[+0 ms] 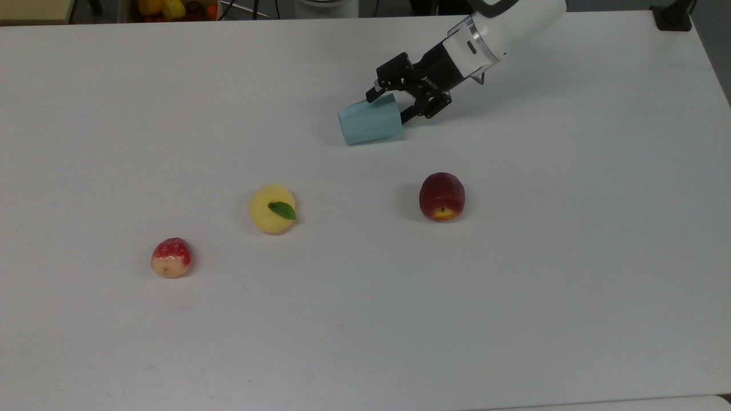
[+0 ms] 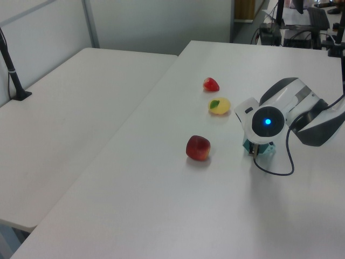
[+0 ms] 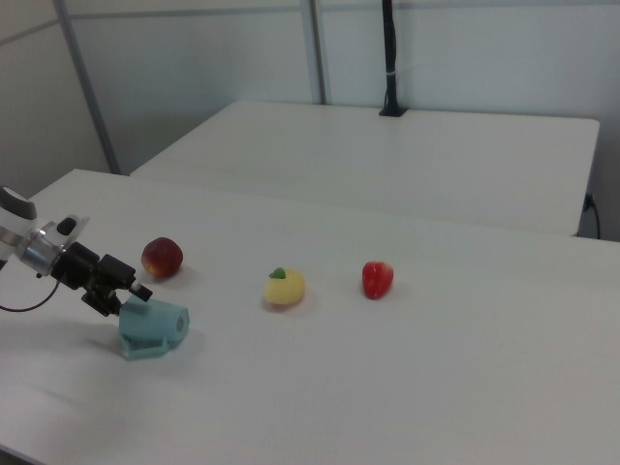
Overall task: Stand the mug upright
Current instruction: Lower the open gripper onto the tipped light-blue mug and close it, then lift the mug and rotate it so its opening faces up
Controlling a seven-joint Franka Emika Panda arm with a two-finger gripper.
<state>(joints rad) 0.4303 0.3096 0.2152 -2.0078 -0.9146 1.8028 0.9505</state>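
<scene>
The pale teal mug [image 1: 368, 121] lies on its side on the white table [image 1: 514, 297], its wide mouth turned toward the top view's right. My gripper [image 1: 390, 107] is open and low at that mouth end. One fingertip is by the mug's far edge and the other is at the rim. In the right view the gripper [image 3: 123, 297] is at the upper left of the mug [image 3: 155, 329]. The left view has my wrist covering most of the mug [image 2: 268, 149].
A dark red apple [image 1: 441, 197] lies in front of the mug. A yellow fruit with a green leaf [image 1: 273, 209] and a red-and-cream strawberry [image 1: 171, 258] lie further toward the top view's left. A second table [image 3: 407, 165] stands beyond.
</scene>
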